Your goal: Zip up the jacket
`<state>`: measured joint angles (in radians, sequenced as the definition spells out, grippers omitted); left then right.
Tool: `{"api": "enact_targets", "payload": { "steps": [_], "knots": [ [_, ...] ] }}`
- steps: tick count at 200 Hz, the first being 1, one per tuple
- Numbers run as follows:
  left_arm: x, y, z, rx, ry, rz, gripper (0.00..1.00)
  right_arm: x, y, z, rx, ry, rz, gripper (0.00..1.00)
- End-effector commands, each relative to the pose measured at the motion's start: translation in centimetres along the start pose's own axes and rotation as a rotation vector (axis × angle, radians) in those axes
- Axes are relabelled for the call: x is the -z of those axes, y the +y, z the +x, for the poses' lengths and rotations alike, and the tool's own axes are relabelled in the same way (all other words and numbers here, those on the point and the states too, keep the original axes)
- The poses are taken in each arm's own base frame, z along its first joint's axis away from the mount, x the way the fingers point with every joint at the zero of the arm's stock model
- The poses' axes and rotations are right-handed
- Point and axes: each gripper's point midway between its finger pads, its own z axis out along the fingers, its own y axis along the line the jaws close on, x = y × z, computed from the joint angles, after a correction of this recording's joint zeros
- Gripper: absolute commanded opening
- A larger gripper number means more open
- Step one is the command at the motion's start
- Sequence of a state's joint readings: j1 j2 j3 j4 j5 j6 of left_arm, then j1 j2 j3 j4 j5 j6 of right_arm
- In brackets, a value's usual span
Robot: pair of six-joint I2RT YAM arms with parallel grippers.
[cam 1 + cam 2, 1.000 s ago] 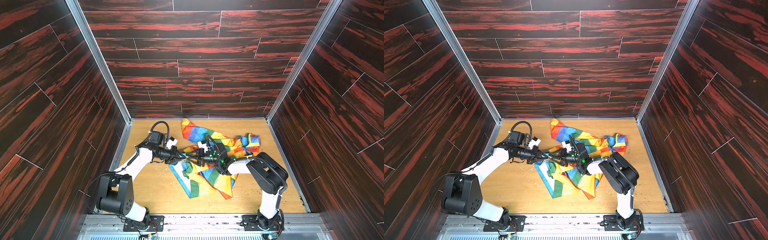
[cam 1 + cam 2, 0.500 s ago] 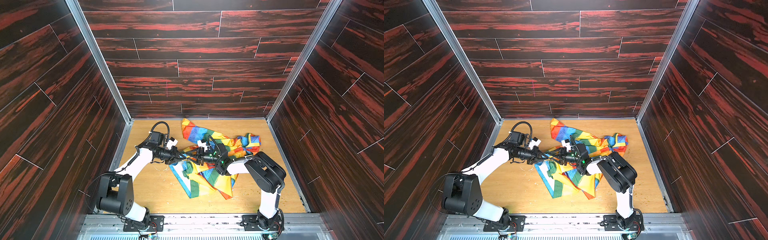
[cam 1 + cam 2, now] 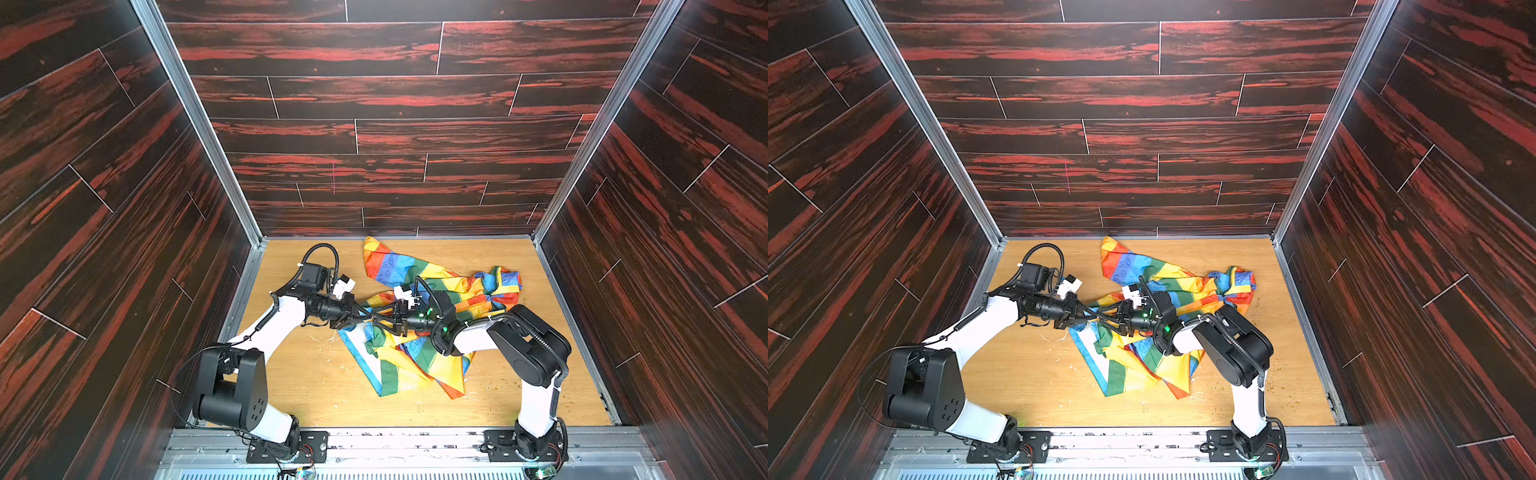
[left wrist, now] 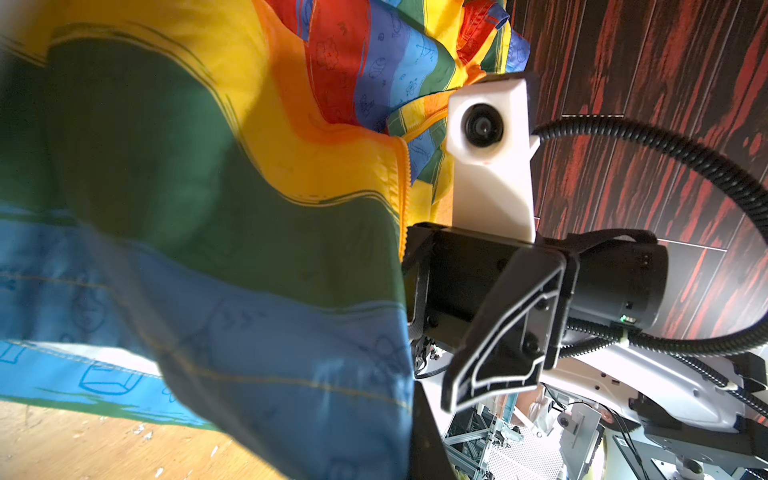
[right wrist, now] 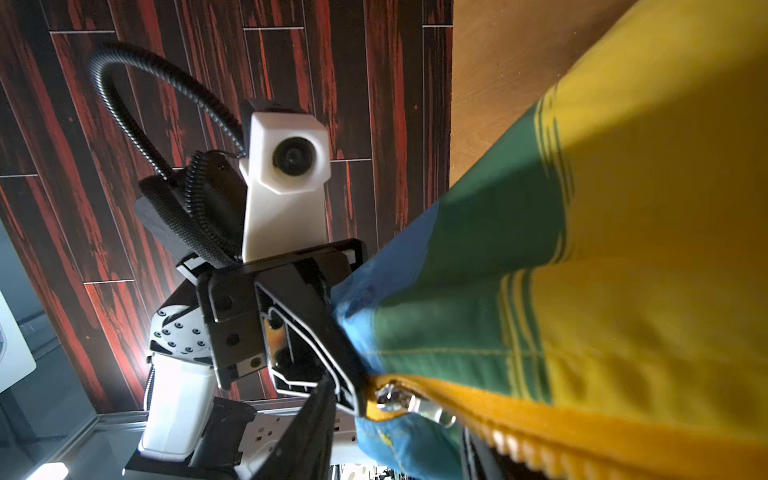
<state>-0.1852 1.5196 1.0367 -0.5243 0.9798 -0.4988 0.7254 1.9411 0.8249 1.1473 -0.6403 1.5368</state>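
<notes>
Jacket (image 3: 415, 361): thin woven cloth with a slight sheen, crumpled and creased, printed with faint line drawings, stitched seams showing. Zipper (image 5: 582, 424): matt yellow cloth tape with small moulded teeth. Its slider (image 5: 397, 397) is shiny silver metal. Desk (image 3: 316, 386): pale matt wood grain, scuffed and dotted with light flecks. Walls (image 3: 395, 95): dark red-black wood-look planks, smooth with a low gloss. Corner posts (image 3: 197, 120): brushed silver metal. Arm shells (image 3: 276, 328): smooth glossy white plastic. Joints (image 3: 232, 390): matt black plastic. Camera housings (image 5: 286, 174): matt white plastic. Cable hose (image 4: 685, 151): ribbed black plastic.
</notes>
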Motion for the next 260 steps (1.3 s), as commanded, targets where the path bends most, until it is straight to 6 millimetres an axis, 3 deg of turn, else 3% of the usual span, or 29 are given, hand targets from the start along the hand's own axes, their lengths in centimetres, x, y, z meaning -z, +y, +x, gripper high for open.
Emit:
{"api": "enact_targets", "payload": {
  "steps": [1,100,183,260],
  "knots": [
    [0.2,-0.7,0.3,-0.024,0.001,0.015,0.0,0.1,0.8,0.6,0.01,0.005,-0.043,0.49],
    [0.3,-0.8,0.4,-0.024,0.0,0.014,0.0,0.9,1.9,0.8,0.055,-0.03,-0.026,0.37],
    [0.4,-0.8,0.6,-0.025,0.001,0.013,0.0,0.6,1.8,0.6,0.044,-0.025,-0.043,0.37],
    [0.3,-0.8,0.5,-0.023,0.001,0.012,0.0,0.9,2.1,0.7,0.06,-0.033,-0.032,0.17]
  ]
}}
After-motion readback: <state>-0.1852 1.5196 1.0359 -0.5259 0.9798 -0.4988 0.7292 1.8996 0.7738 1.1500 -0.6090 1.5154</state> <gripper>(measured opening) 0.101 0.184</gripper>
